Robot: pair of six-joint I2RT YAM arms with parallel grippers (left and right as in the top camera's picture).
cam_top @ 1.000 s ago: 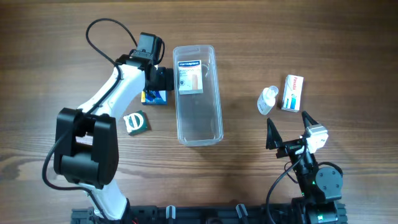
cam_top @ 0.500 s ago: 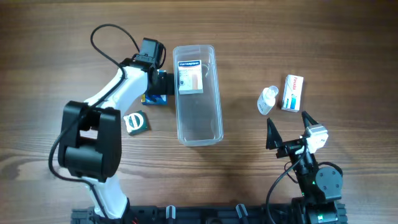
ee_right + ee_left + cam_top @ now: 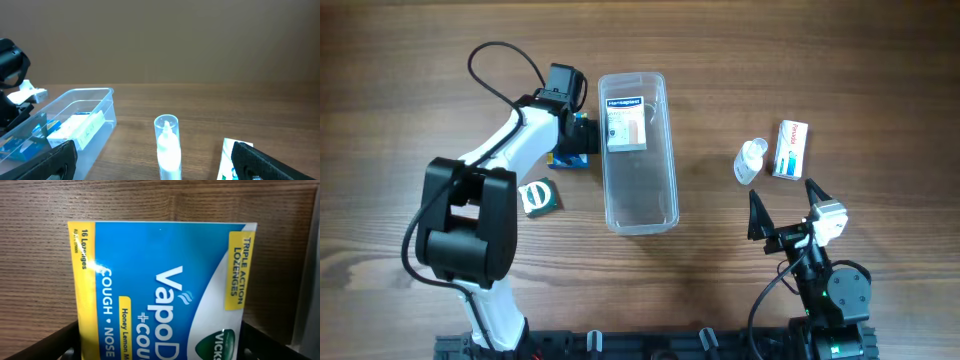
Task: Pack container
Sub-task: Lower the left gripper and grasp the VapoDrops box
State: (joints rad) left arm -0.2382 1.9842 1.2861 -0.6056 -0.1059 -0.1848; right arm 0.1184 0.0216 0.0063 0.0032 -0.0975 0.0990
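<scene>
1. Comparing with a second ago, my left arm has swung its elbow in towards the container [image 3: 640,205], while the left gripper [image 3: 582,132] has barely crept along that tub's left wall.
2. I read that as settling over the pick, not lifting: the blue lozenge box [image 3: 160,295] lies on the wood just beside the container, not yet inside.
3. The container stands mid-table, long side running away from me, with one white carton [image 3: 627,125] at its far end and the rest of its floor bare.
4. The left claw's dark fingers flank the lozenge box, one on each side. I cannot tell whether they are pressing it.
5. The right gripper [image 3: 787,208] sits parked near me, fingers spread wide, holding nothing.
6. Its clear bottle [image 3: 750,160] and white box [image 3: 788,148] wait untouched.
</scene>
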